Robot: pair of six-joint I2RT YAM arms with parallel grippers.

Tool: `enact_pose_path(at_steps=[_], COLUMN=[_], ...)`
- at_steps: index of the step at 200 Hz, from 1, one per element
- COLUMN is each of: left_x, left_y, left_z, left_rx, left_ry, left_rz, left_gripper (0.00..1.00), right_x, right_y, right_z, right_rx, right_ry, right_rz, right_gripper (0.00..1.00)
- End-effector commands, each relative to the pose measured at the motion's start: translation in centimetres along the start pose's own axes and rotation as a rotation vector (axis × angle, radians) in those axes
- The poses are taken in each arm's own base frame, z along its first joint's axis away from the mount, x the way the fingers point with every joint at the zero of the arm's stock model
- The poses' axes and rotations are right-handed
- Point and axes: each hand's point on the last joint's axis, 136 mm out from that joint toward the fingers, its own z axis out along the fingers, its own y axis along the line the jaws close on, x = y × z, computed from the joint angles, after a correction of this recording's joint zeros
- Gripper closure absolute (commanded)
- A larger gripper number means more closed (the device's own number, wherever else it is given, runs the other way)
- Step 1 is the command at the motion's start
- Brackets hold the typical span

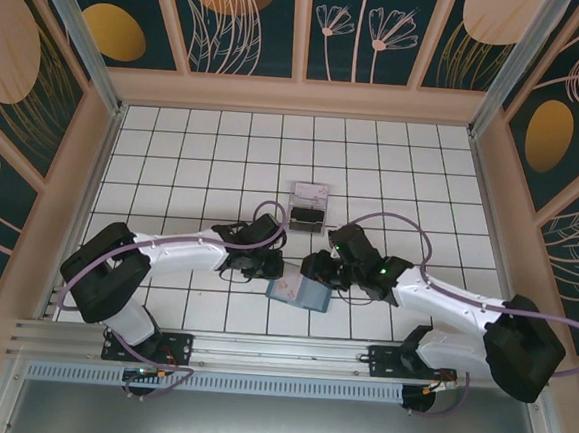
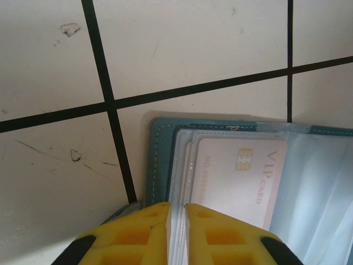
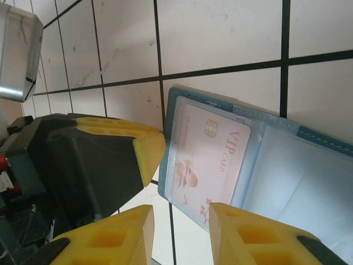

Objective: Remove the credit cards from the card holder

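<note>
The teal card holder (image 1: 301, 295) lies open on the tiled table between both arms. A pale credit card (image 2: 242, 182) marked VIP sits inside its clear sleeve. My left gripper (image 2: 176, 232) is shut on the sleeve's edge at the card holder (image 2: 160, 160), with the plastic pinched between the yellow fingertips. In the right wrist view the same card (image 3: 207, 160) shows in the card holder (image 3: 309, 138). My right gripper (image 3: 179, 232) stands open above the holder, toward its back edge. The left arm's finger (image 3: 140, 146) is at the holder's left edge.
A clear plastic slotted stand (image 1: 308, 193) stands just behind the grippers with a dark rectangular thing (image 1: 307, 216) in it. Wooden walls border the tiled table (image 1: 194, 159) on three sides. A metal rail (image 1: 258, 360) runs along the near edge.
</note>
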Motion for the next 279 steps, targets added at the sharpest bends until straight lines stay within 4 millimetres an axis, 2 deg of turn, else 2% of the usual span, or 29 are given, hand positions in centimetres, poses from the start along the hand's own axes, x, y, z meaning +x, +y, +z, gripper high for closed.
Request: enact_pose_path(at_steps=[1,26,55,108,147,243,277,279], left_x=[-0.3,0.0,0.1,0.7,1.1,1.1,1.0,1.2], left_y=[0.2,0.9,0.8,2.6,2.9,2.5,2.4,2.7], left_z=[0.4,0.9,1.1,1.6,1.9,1.8,1.8,2.2], left_rx=[-0.012,-0.052,-0.054,-0.144,-0.148,-0.132,-0.129,-0.142], left_ry=[0.007,0.027,0.041,0.074,0.088,0.095,0.092,0.106], left_rz=[0.018,0.026,0.034,0.048,0.041,0.042,0.044,0.040], left_gripper=[0.84,0.84,0.84,0.84,0.84,0.83,0.83,0.83], right_x=[0.2,0.4,1.0,2.0,2.4,2.3,1.9,1.8], right_y=[0.6,0.3,-0.1,-2.2,-3.2,-3.1,-1.9,-1.8], right_z=[0.7,1.5,2.6,3.9,4.3,4.8,3.9,3.8], right_rx=[-0.042,-0.037,-0.041,-0.015,0.002,-0.017,-0.089,-0.096], right_ry=[0.008,0.029,0.062,0.092,0.098,0.098,0.057,0.051], right_rz=[0.023,0.029,0.040,0.069,0.076,0.075,0.069,0.067], right_gripper=[0.69,0.71,0.72,0.75,0.76,0.76,0.76,0.76])
